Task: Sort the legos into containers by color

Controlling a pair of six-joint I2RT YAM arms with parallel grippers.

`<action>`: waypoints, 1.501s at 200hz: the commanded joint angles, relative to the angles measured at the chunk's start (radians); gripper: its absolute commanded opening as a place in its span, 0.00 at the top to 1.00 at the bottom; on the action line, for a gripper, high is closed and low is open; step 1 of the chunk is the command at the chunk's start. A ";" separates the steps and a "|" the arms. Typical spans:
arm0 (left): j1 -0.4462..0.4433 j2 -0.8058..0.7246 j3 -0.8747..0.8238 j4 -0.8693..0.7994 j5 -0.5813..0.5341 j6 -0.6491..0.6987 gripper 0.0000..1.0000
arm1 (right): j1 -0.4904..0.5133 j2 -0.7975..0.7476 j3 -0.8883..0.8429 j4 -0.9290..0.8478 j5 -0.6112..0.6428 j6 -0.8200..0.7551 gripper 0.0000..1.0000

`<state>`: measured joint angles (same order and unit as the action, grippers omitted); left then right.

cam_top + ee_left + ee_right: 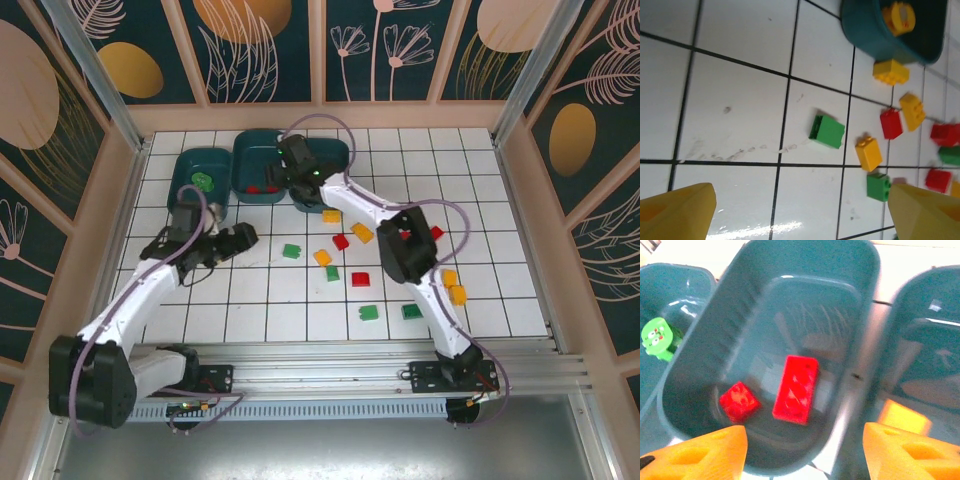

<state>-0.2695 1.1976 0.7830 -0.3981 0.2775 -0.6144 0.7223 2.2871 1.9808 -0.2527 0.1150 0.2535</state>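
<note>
Top external view, left to right: the left bin (183, 165) holds a green lego (203, 181). The left gripper (247, 238) hovers over white tiles (260, 320), jaws wide apart and empty. The right gripper (287, 168) hangs above the middle bin (240, 150), jaws spread, gripping nothing; two red legos (796, 388) lie inside. The right bin (920, 340) holds a yellow lego (903, 416). Loose legos (360, 278) lie scattered on the tiles further right.

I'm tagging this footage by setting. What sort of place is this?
Probably a robot lab test cell, not a home: two arms bolted to a metal rail, a tiled tabletop fenced by printed panels, and legos with bins laid out for sorting.
</note>
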 commanded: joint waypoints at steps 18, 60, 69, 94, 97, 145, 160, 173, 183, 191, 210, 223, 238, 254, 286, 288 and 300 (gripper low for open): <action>-0.263 0.226 0.170 -0.096 -0.316 0.087 0.14 | -0.098 -0.431 -0.523 0.259 0.007 0.112 0.36; -0.365 0.438 0.289 -0.069 -0.408 0.107 0.18 | -0.166 -0.658 -0.936 0.315 0.012 0.158 0.36; -0.374 0.471 0.306 -0.069 -0.426 0.117 0.18 | -0.169 -0.685 -0.978 0.303 0.017 0.155 0.36; -0.383 0.550 0.334 -0.061 -0.443 0.125 0.20 | -0.170 -0.743 -1.057 0.290 0.020 0.153 0.36; -0.382 0.559 0.336 -0.060 -0.446 0.124 0.20 | -0.170 -0.748 -1.061 0.289 0.019 0.153 0.36; -0.390 0.661 0.380 -0.016 -0.412 0.132 0.26 | -0.199 -0.767 -1.085 0.281 0.014 0.144 0.36; -0.390 0.678 0.366 0.006 -0.407 0.133 0.30 | -0.199 -0.770 -1.090 0.284 0.012 0.144 0.36; -0.389 0.689 0.354 0.023 -0.409 0.136 0.33 | -0.200 -0.772 -1.091 0.283 0.011 0.143 0.36; -0.390 0.693 0.347 0.035 -0.405 0.137 0.38 | -0.200 -0.773 -1.091 0.282 0.009 0.144 0.36; -0.390 0.695 0.341 0.043 -0.400 0.139 0.43 | -0.199 -0.774 -1.091 0.281 0.006 0.145 0.36; -0.390 0.690 0.326 0.067 -0.383 0.148 0.56 | -0.200 -0.781 -1.091 0.277 0.005 0.143 0.36; -0.389 0.689 0.327 0.067 -0.386 0.152 0.63 | -0.200 -0.787 -1.094 0.276 0.003 0.142 0.36; -0.390 0.677 0.337 0.051 -0.391 0.153 0.68 | -0.199 -0.792 -1.096 0.277 -0.004 0.139 0.36; -0.390 0.638 0.346 0.031 -0.405 0.152 0.71 | -0.199 -0.793 -1.094 0.276 -0.007 0.142 0.36; -0.383 0.543 0.384 -0.013 -0.429 0.167 0.75 | -0.193 -0.788 -1.082 0.277 -0.015 0.141 0.36; -0.382 0.538 0.389 -0.017 -0.429 0.168 0.75 | -0.193 -0.788 -1.082 0.277 -0.015 0.141 0.36; -0.367 0.522 0.410 -0.042 -0.428 0.173 0.75 | -0.189 -0.782 -1.076 0.278 -0.017 0.139 0.37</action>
<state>-0.6525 1.7950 1.1366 -0.3836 -0.1291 -0.4675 0.5251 1.5230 0.9016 0.0120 0.1036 0.3843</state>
